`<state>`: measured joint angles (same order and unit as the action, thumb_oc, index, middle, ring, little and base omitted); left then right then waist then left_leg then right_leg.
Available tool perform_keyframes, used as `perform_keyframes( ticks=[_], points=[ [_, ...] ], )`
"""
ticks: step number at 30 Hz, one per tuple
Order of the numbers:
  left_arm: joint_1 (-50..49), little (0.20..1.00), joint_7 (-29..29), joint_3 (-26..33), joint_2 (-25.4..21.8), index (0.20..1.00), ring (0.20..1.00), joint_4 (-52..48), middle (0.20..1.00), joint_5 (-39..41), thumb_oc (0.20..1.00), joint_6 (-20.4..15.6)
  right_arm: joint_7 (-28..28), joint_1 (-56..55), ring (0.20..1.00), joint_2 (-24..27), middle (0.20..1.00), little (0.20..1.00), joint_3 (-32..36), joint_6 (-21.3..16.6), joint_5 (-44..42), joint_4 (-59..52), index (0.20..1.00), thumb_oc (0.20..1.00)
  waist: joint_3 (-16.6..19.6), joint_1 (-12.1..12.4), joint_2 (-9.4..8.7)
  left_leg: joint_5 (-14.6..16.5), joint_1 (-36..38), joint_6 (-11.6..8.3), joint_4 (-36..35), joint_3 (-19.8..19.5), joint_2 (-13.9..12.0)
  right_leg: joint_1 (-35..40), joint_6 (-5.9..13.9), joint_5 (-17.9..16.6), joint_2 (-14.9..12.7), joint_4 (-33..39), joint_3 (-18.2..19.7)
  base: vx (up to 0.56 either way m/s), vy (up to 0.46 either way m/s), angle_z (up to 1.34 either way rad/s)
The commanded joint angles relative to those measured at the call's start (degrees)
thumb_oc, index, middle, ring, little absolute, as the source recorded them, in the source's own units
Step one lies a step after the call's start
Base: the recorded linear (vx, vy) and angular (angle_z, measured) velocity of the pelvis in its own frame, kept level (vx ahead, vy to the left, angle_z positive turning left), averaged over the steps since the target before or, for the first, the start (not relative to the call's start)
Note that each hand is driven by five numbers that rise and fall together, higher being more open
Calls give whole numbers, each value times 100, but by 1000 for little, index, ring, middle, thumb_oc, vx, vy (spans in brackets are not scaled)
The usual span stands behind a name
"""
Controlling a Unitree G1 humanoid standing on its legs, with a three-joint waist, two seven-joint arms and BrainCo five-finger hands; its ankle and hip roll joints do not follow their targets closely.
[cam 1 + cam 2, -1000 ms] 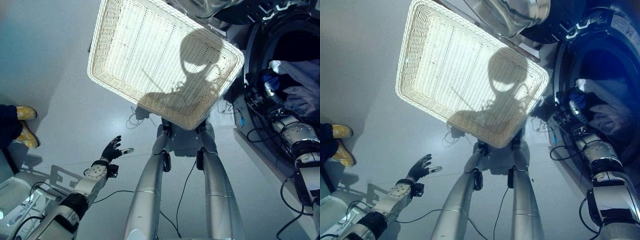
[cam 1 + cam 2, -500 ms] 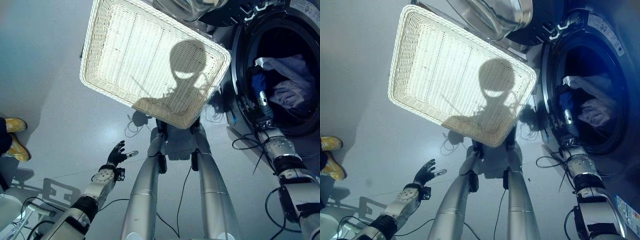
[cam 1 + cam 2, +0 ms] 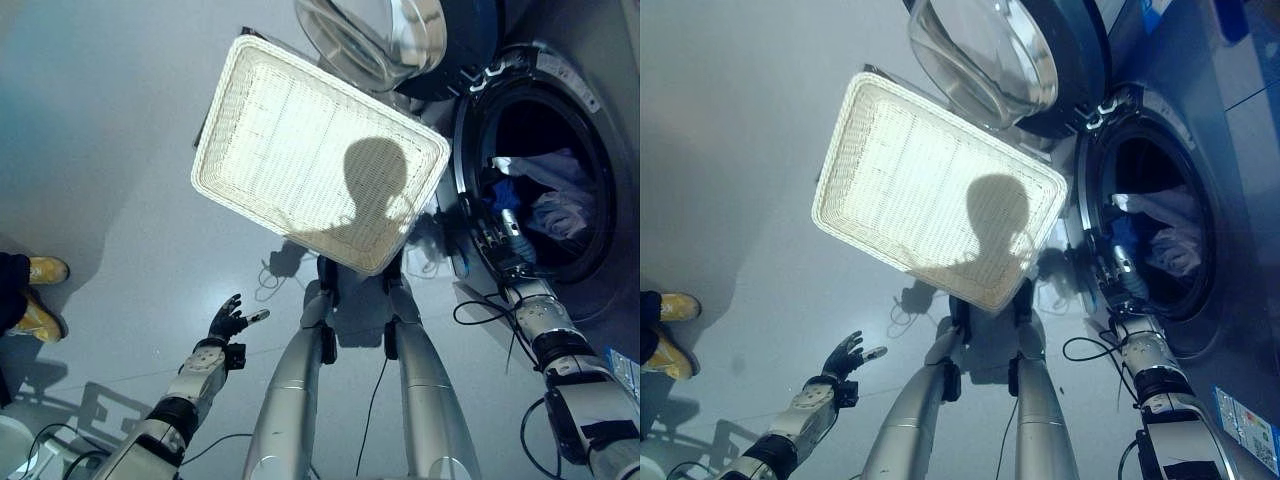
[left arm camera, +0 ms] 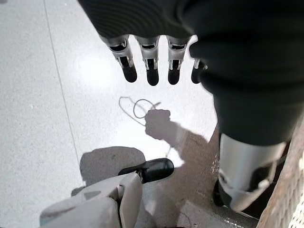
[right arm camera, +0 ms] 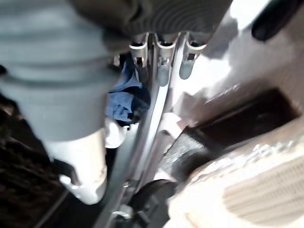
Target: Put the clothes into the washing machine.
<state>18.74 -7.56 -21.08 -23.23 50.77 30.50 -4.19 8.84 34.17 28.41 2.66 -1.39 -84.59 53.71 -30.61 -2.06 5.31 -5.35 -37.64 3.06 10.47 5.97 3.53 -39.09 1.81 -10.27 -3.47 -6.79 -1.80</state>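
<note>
The washing machine (image 3: 580, 290) stands at the right with its round door (image 3: 375, 40) swung open. Inside the drum lie white clothes (image 3: 545, 170) and a blue cloth (image 3: 505, 195). My right hand (image 3: 497, 237) is at the lower rim of the drum's mouth. In the right wrist view its fingers (image 5: 163, 71) are straight along the rim and hold nothing, with the blue cloth (image 5: 124, 97) just past them. The white wicker basket (image 3: 300, 150) sits raised off the floor with nothing in it. My left hand (image 3: 225, 322) hangs open over the floor at the lower left, fingers (image 4: 152, 71) spread.
A person's yellow shoes (image 3: 40, 290) stand on the grey floor at the far left. The open door is just beyond the basket's far long edge. The basket lies between the machine and the open floor on the left.
The whole picture has shifted, so the camera has moved and more of the machine and its door shows. My right hand has drawn back from the clothes to the drum's rim. The left hand hardly moved.
</note>
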Motion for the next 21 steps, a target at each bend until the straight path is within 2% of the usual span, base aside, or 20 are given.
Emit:
perform_keyframes(
  ticks=[1,3,5,6,9,11,13,14,15,18,19,20,21],
  points=[
    [-223,1000,90,104,125,1000,1000,251,1000,-148,1000,70,-455,87,1000,141,1000,1000,164,-183,-358,5,1000,1000,81,240,227,-211,505,-309,-845,-189,88,141,355,482,120,-625,-497,-10,48,3],
    [-188,1000,110,115,138,1000,1000,319,1000,-146,1000,81,-669,140,1000,130,1000,1000,228,-328,-354,77,1000,1000,81,248,227,-232,505,-301,-835,-184,86,153,347,446,115,-611,-503,11,10,2],
    [-194,1000,117,89,205,1000,1000,448,1000,-118,1000,51,-1265,193,1000,82,1000,1000,318,-809,-411,77,1000,1000,81,244,236,-178,603,-283,-830,-184,96,250,346,513,105,-631,-496,52,46,4],
    [-196,1000,123,92,230,1000,1000,489,1000,-138,1000,43,-1261,251,1000,57,1000,1000,397,-723,-1139,43,1000,1000,81,248,244,-160,621,-277,-812,-165,95,268,335,543,96,-662,-502,34,41,2],
    [-146,1000,95,36,262,1000,1000,557,1000,-137,1000,18,-1152,321,1000,11,1000,1000,521,-325,-1876,168,1000,1000,81,263,261,-190,577,-253,-811,-156,98,232,318,532,97,-687,-514,0,-8,1],
    [-134,1000,88,-18,253,1000,1000,543,1000,-182,1000,56,-1306,412,1000,147,1000,1000,499,146,-1675,295,1000,1000,81,286,283,-147,613,-225,-803,-160,118,256,318,598,78,-747,-533,44,-33,2],
    [-137,1000,86,-15,235,1000,1000,499,1000,-191,1000,92,-1362,506,1000,244,1000,1000,469,210,-1597,276,1000,1000,81,296,294,-144,591,-220,-781,-160,121,241,313,597,77,-761,-537,16,-8,1],
    [-221,1000,120,-34,151,1000,1000,467,1000,-168,1000,99,-1478,820,1000,561,1000,1000,440,-82,-1595,127,1000,1000,81,322,301,-113,601,-226,-728,-166,113,264,299,651,75,-815,-554,37,-16,2],
    [-290,1000,120,-44,134,1000,1000,456,1000,-179,1000,74,-1325,920,1000,691,1000,1000,470,-257,-1753,86,1000,1000,81,323,294,-92,625,-239,-713,-167,101,297,298,683,77,-829,-558,52,-23,1],
    [-445,1000,143,-100,85,1000,1000,408,1000,-179,1000,15,-918,1068,1000,839,1000,1000,614,-1287,-2121,-176,1000,1000,81,324,271,-85,716,-269,-738,-170,101,409,284,704,109,-788,-561,26,-12,1],
    [-451,1000,150,-104,78,1000,1000,407,1000,-171,1000,12,-950,1077,1000,848,1000,1000,637,-1396,-2130,-203,1000,1000,81,321,269,-83,725,-271,-741,-168,100,419,284,705,111,-783,-560,16,6,5],
    [-420,1000,163,-146,79,1000,1000,424,1000,-148,1000,-10,-1369,1191,1000,921,1000,1000,793,-1949,-2196,-206,1000,1000,81,319,269,-115,715,-269,-746,-153,101,416,277,656,121,-758,-566,3,8,3],
    [-420,1000,163,-146,79,1000,1000,424,1000,-148,1000,-10,-1369,1191,1000,921,1000,1000,793,-1949,-2196,-206,1000,1000,81,319,269,-115,715,-269,-746,-153,101,416,277,656,121,-758,-566,35,11,0]
  ],
)
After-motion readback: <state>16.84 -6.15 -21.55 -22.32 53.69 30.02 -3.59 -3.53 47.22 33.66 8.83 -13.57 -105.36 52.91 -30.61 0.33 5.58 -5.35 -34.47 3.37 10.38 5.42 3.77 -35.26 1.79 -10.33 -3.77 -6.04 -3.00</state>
